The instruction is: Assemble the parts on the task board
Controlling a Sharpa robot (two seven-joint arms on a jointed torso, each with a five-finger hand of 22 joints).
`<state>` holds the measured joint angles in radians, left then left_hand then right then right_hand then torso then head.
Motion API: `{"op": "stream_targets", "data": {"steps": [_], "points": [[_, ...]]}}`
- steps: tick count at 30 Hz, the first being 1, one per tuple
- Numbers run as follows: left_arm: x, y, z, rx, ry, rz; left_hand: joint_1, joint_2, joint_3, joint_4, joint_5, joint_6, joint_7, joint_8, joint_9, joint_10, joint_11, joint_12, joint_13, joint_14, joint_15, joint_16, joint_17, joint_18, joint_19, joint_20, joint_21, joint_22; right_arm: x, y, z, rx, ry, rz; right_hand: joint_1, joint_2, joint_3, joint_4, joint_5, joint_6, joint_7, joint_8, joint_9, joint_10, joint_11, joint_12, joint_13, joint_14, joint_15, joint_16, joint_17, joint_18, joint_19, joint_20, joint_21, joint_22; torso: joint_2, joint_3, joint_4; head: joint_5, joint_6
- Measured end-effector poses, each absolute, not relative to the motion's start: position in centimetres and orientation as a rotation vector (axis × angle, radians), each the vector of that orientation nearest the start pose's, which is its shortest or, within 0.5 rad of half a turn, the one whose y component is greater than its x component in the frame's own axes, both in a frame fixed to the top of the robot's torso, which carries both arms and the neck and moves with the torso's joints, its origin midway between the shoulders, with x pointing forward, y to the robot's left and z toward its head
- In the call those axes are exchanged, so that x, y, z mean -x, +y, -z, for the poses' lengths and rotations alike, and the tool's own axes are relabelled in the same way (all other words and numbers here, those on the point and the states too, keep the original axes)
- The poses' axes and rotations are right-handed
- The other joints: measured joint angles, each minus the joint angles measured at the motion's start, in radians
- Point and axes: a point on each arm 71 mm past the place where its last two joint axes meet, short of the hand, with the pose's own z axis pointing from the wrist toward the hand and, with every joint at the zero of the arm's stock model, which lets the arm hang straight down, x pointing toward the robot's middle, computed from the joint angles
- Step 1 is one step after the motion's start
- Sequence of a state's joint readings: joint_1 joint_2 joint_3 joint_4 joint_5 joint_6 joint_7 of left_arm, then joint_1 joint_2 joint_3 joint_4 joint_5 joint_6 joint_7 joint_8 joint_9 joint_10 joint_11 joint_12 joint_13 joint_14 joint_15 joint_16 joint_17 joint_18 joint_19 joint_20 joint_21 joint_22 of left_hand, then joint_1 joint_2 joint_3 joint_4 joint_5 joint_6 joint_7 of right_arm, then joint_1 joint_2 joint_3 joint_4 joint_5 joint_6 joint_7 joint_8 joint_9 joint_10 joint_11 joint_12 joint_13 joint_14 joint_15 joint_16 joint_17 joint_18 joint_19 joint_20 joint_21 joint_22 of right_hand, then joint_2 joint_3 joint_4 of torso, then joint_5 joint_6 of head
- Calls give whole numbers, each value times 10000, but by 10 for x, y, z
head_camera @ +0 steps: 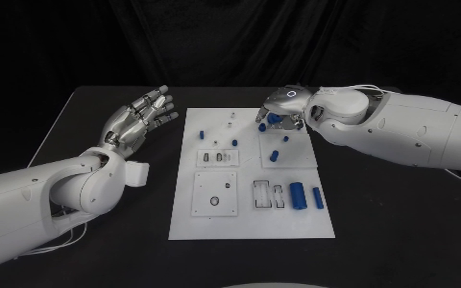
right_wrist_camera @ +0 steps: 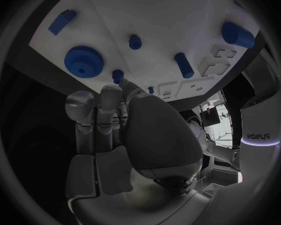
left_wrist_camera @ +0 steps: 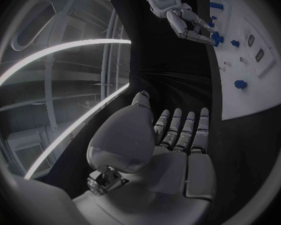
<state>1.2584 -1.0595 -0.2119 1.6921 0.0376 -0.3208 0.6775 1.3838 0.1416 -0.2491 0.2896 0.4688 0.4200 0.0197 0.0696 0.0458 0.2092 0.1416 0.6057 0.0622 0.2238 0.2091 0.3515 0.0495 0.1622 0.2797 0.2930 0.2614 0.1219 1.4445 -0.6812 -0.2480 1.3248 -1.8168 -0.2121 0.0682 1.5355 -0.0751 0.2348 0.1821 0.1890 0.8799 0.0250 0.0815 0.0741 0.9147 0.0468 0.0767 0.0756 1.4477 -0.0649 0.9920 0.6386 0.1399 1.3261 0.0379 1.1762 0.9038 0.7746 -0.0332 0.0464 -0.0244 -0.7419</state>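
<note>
The white task board (head_camera: pixel 252 216) lies in the middle of the table with blue parts on it. My right hand (head_camera: pixel 284 110) hovers over its far right corner, fingers pointing down beside a blue gear (right_wrist_camera: pixel 82 61). The tips of its thumb and fingers (right_wrist_camera: pixel 109 102) come together at a small blue peg (right_wrist_camera: pixel 118 76). Whether they grip it is hidden. Two blue cylinders (head_camera: pixel 298 196) lie near the board's right edge, and short blue pegs (head_camera: pixel 274 156) stand further back. My left hand (head_camera: pixel 144 118) is raised left of the board, flat, with fingers apart and nothing in it.
White inset plates with slots (head_camera: pixel 217 158) and a square plate with a ring hole (head_camera: pixel 215 195) sit in the board's left half. Black frames (head_camera: pixel 269 193) mark slots near the cylinders. Bare black table surrounds the board.
</note>
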Motion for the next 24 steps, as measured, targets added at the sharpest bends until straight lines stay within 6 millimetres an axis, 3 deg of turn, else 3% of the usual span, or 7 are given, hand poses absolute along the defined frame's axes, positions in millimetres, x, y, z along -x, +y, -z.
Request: {"op": "stream_targets", "data": {"steps": [7, 9, 24], "points": [[-441, 270, 183, 10358, 12499, 15748, 96, 21, 0, 0, 75, 35, 35, 0, 10, 0, 0, 1, 0, 0, 0, 10, 7, -9, 36, -37, 39, 12, -530, -161, 154, 8167, 15205, -4229, -53, -53, 82, 25, -126, 193, -17, 94, 36, 113, 28, 2, 21, 0, 0, 40, 121, 1, 33, 33, 87, 147, 10, 0, -7, -23, -23], [-441, 270, 183, 10372, 12506, 15787, 123, 48, 0, 0, 123, 35, 35, 0, 10, 0, 0, 1, 0, 0, 0, 45, 10, -174, 37, -37, 39, 12, -531, -160, 155, 8159, 15185, -4244, -53, -53, 133, 33, -194, 356, 3, 133, 59, 216, 66, 3, 31, 28, 28, 110, 188, 2, 33, 33, 119, 216, 11, 0, -9, -18, -35], [-443, 269, 184, 10410, 12531, 15924, 288, 50, 0, 0, 358, 143, 213, 40, 19, 0, -1, 2, 0, 36, 36, 45, 8, -163, 72, -1, 116, 23, -535, -157, 162, 8105, 15189, -4220, -106, -106, 277, 0, -241, 549, 58, 153, 102, 522, 87, 4, 56, 55, 54, 234, 407, 2, 70, 69, 245, 469, 8, 8, -15, 15, -113]]}}
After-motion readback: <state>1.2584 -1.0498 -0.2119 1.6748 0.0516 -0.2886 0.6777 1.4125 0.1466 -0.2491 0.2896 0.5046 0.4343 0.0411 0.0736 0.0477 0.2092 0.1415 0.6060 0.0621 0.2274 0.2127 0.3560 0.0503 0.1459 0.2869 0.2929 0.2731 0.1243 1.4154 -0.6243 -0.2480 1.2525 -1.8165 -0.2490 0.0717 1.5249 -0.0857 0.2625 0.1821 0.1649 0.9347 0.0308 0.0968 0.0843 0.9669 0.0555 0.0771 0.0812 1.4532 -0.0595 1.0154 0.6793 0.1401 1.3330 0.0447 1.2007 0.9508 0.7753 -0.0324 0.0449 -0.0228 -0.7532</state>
